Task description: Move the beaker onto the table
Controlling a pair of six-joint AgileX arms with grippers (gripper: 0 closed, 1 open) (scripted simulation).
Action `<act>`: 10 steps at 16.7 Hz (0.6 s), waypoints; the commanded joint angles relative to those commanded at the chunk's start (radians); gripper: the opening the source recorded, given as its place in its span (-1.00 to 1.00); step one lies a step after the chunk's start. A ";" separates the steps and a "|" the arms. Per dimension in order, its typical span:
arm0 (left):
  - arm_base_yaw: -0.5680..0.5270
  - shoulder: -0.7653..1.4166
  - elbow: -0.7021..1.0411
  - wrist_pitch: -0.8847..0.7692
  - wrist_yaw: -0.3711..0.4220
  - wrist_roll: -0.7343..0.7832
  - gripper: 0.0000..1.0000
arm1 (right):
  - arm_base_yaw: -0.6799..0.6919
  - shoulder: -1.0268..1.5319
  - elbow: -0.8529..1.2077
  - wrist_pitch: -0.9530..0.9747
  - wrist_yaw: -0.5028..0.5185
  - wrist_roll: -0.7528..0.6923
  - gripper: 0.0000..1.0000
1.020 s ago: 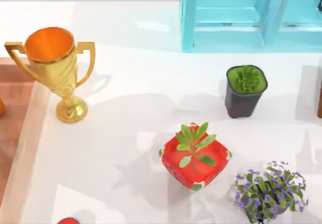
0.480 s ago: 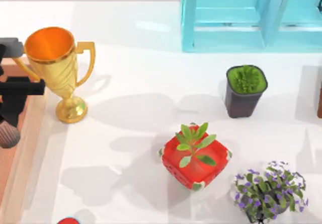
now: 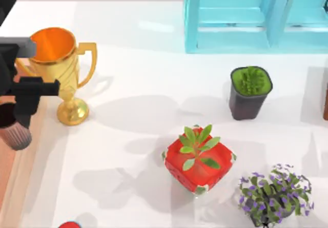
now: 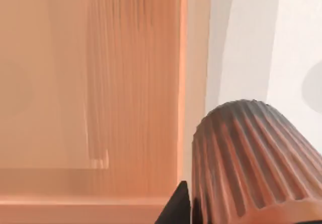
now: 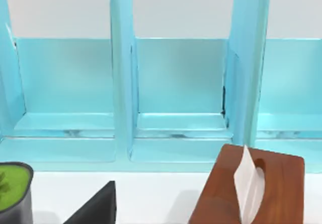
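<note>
Top view: my left gripper [image 3: 20, 116] is at the far left edge of the frame, jaws closed on the beaker [image 3: 16, 137], which hangs below the black fingers. Beaker sits over the boundary between the reddish-brown wooden surface [image 3: 6, 166] and the beige rim of the white counter [image 3: 128, 84]; can't tell if it's touching anything underneath. Gold trophy [image 3: 59, 71] is just beside the gripper, to its right. Further right on the counter: red pot w/ green plant [image 3: 199, 159] near centre, dark grey pot [image 3: 249, 92] toward the back right, purple-flower plant [image 3: 275, 193] at the front right. Turquoise shelf unit [image 3: 256, 15] along the back.

Left wrist view: ribbed wall of the beaker [image 4: 251, 158] close up, one dark fingertip [image 4: 176, 209] against its side. Wooden surface [image 4: 90, 93] behind it, white counter [image 4: 251, 43] on the other side, beige rim between.

Right wrist view: right arm parked, facing the turquoise shelf unit [image 5: 176, 83]. One dark finger [image 5: 98, 206] in frame, jaws' state can't tell. Brown wooden tissue box [image 5: 251, 189] and the rim of the dark grey pot [image 5: 12, 189] nearby.
</note>
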 joint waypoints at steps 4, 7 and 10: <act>-0.232 0.015 0.026 -0.007 -0.001 -0.228 -1.00 | 0.000 0.000 0.000 0.000 0.000 0.000 1.00; -0.462 0.022 0.037 -0.008 -0.002 -0.459 -1.00 | 0.000 0.000 0.000 0.000 0.000 0.000 1.00; -0.652 0.026 0.036 -0.008 -0.003 -0.652 -1.00 | 0.000 0.000 0.000 0.000 0.000 0.000 1.00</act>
